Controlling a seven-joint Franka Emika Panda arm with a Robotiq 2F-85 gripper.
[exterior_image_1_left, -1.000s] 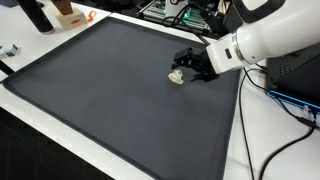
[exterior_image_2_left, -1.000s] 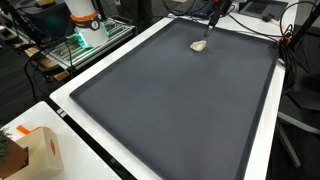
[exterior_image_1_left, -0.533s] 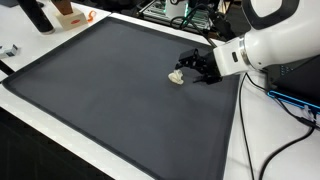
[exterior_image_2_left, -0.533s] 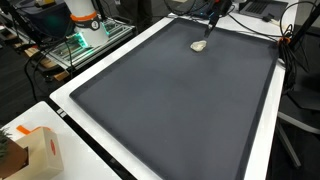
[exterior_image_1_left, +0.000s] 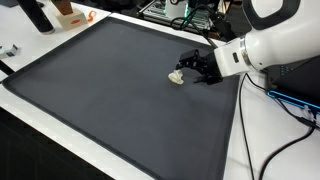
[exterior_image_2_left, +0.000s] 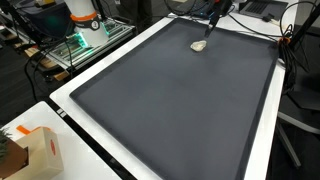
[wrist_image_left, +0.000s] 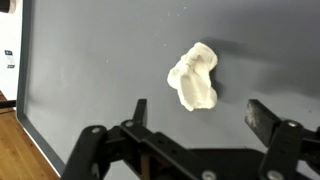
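A small cream-white lumpy object lies on the dark grey mat. It also shows in an exterior view and in the wrist view. My black gripper hovers right beside and just above it, with the white arm behind. In the wrist view the two fingers are spread wide apart, and the object lies just ahead of the gap between them, untouched. The gripper is open and empty.
The mat covers a white-edged table. An orange and white box sits at one corner. One dark bottle and an orange item stand at the far edge. Cables and electronics lie behind the arm, and black cables lie on the table by the arm.
The arm has shifted slightly between one second ago and half a second ago; since then nothing has visibly moved. The object lies in the same place.
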